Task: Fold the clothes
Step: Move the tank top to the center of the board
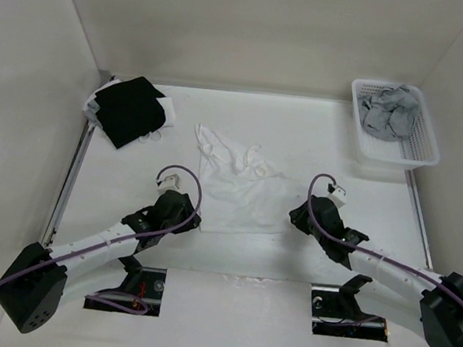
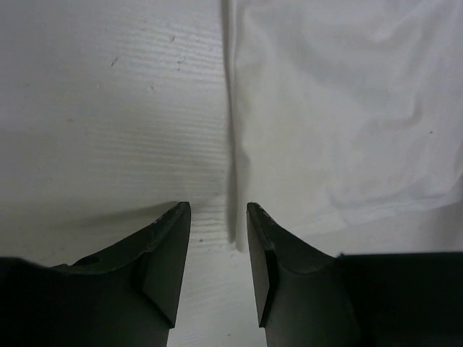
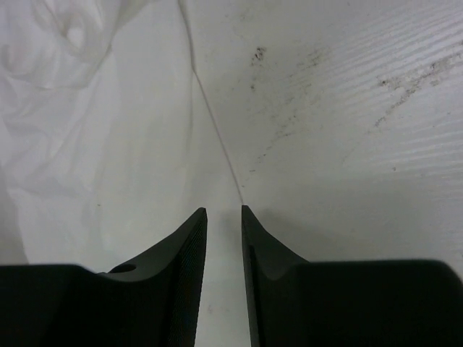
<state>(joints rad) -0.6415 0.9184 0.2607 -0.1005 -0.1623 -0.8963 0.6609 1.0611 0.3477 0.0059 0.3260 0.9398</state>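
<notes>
The clothes, a thin white camisole [image 1: 238, 193], lie flat in the middle of the table with the narrow straps bunched at the far end. My left gripper [image 1: 197, 218] sits at its near left corner. In the left wrist view the left gripper [image 2: 217, 210] is open, and the camisole [image 2: 340, 108] edge runs down between the fingertips with nothing pinched. My right gripper [image 1: 292, 212] sits at the near right corner. The right wrist view shows the right gripper [image 3: 223, 210] with a narrower gap, open, over the camisole [image 3: 87, 130] hem edge.
A black garment with white edges [image 1: 130, 110] lies at the back left. A white basket [image 1: 424, 147] with grey garments [image 1: 391, 112] stands at the back right. White walls close the table on three sides. Two cut-outs lie by the arm bases.
</notes>
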